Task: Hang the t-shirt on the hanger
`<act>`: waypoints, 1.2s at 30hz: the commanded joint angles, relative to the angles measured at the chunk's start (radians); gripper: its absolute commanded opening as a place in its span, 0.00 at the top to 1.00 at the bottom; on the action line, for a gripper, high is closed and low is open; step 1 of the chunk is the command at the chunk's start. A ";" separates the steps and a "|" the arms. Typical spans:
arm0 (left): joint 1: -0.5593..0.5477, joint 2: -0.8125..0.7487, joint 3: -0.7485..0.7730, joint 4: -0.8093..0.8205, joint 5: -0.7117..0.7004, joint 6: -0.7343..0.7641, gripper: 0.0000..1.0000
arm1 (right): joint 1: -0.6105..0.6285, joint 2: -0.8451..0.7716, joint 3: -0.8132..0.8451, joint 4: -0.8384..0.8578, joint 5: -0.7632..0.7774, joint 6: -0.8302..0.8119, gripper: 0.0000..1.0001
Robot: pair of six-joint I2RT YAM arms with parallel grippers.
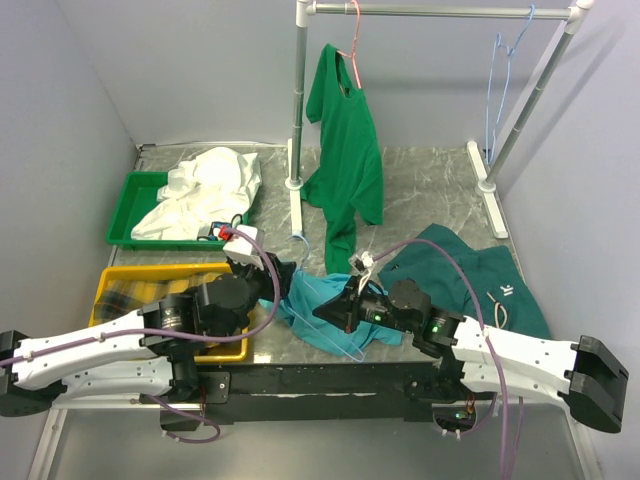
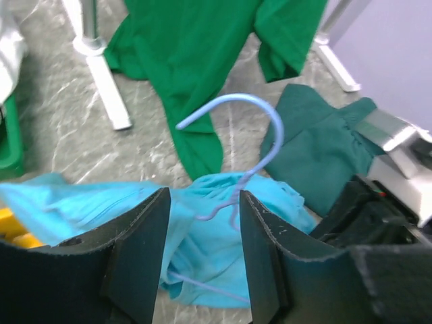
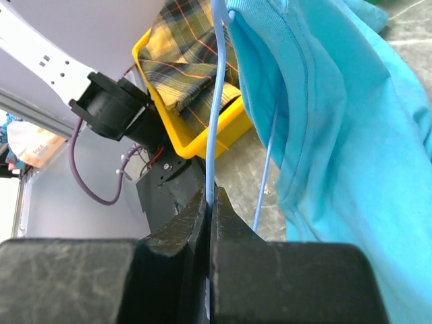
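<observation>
Starting at far left: yellow plastic bin (image 1: 105, 285) with plaid cloth (image 1: 150, 285), at near edge of grey marbled tabletop (image 1: 420, 180). Left gripper (image 2: 204, 197) just beside it, fingers spread apart, clamping nothing; hook of thin light-blue wire hanger (image 2: 233, 97) visible beyond the gap. Light turquoise-blue cloth t-shirt (image 1: 315, 305) crumpled on tabletop between both grippers, hanger's wire partly inside the fabric, hook sticking up clear of it. Right gripper (image 3: 210, 199) pinched tight on hanger's wire at shirt's right side. Dark teal garment (image 1: 470, 275) lying further right.
</observation>
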State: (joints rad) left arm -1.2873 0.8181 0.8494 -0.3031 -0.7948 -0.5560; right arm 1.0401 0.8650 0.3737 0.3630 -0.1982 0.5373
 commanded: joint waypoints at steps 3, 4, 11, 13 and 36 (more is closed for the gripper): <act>-0.003 0.003 -0.081 0.197 0.118 0.140 0.46 | 0.018 0.023 0.037 0.145 0.020 -0.020 1.00; -0.003 0.010 -0.085 0.208 0.123 0.155 0.44 | 0.017 0.029 0.037 0.145 0.019 -0.020 1.00; 0.006 0.084 -0.108 0.337 0.131 0.208 0.35 | 0.028 0.023 0.042 0.123 0.022 -0.028 1.00; 0.020 0.090 -0.108 0.363 0.156 0.212 0.39 | 0.031 0.014 0.041 0.116 0.026 -0.030 1.00; 0.075 0.185 -0.049 0.358 0.048 0.219 0.99 | 0.043 -0.413 0.100 -0.424 0.516 0.130 0.27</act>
State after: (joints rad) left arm -1.2221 0.9760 0.7364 0.0189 -0.6758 -0.3202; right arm 1.0775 0.6224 0.4107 0.1329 0.1097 0.5919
